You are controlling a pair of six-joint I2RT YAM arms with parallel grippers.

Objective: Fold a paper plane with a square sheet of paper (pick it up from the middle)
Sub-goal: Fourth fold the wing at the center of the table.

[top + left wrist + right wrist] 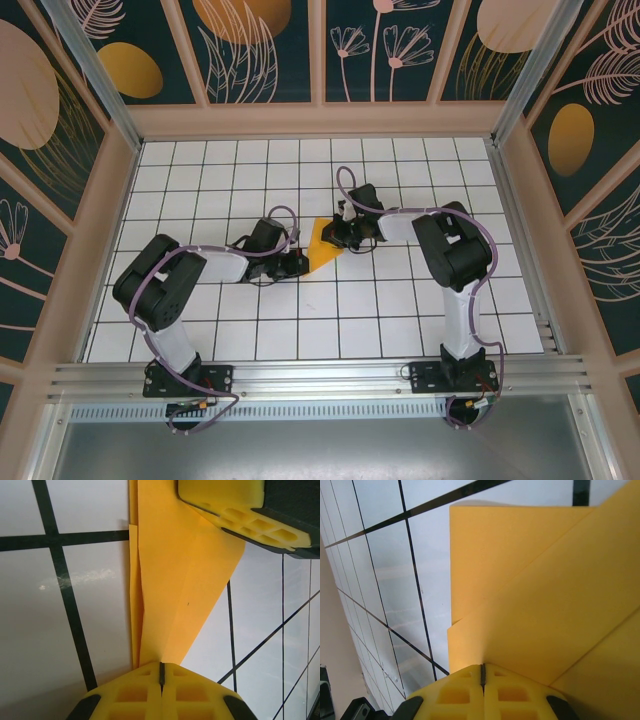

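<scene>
The folded paper sheet (321,246) was near the middle of the gridded table (400,320), well away from every edge, and was gripped from opposite sides. The left gripper (297,263) had its pads pressed together on the tapering end. The right gripper (342,237) was clamped on a broader flap, probably so that one could anchor the sheet while the other worked a crease. From above, the wrists covered part of the paper, so I could not tell whether it lay flat or was lifted. The wrist views cut off its outline.
</scene>
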